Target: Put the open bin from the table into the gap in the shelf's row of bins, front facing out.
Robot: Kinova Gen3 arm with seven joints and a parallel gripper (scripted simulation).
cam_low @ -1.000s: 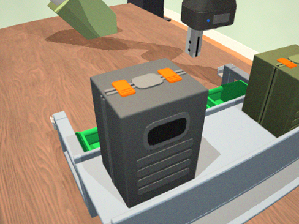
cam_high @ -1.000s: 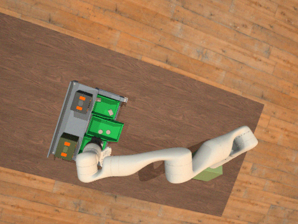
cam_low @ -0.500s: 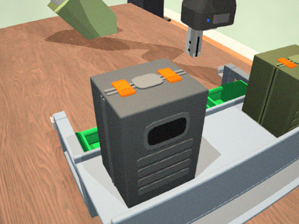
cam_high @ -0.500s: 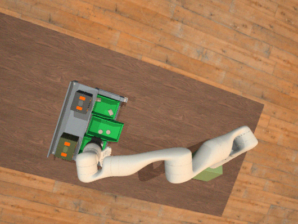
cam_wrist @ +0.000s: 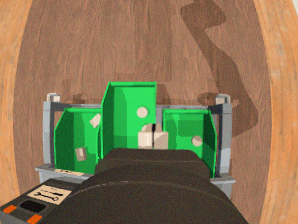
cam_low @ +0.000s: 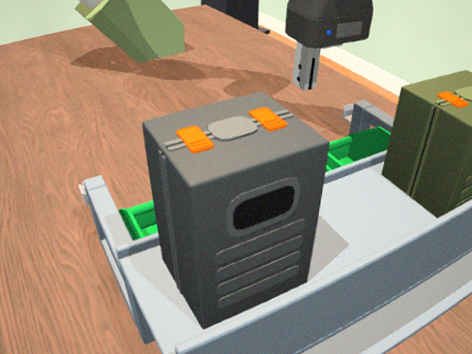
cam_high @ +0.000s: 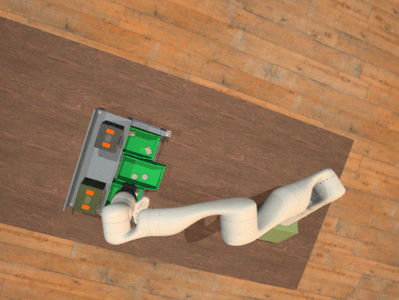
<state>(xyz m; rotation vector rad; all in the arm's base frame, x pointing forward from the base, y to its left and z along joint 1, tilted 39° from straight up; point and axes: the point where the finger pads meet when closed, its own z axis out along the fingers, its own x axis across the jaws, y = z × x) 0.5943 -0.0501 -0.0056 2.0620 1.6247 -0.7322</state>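
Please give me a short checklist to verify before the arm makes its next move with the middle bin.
1. Gripper shut and empty, fingers together above the shelf: ok.
2. Middle bin in the gap between the two other bins: ok.
3. Middle bin fully in: not ok; in the top view it sticks out further than its neighbour.
4. Parts in the middle bin: ok, two round pieces show.
5. Open front facing out like the others: ok in the wrist view.
6. Bin behind the shelf's front lip: cannot tell.
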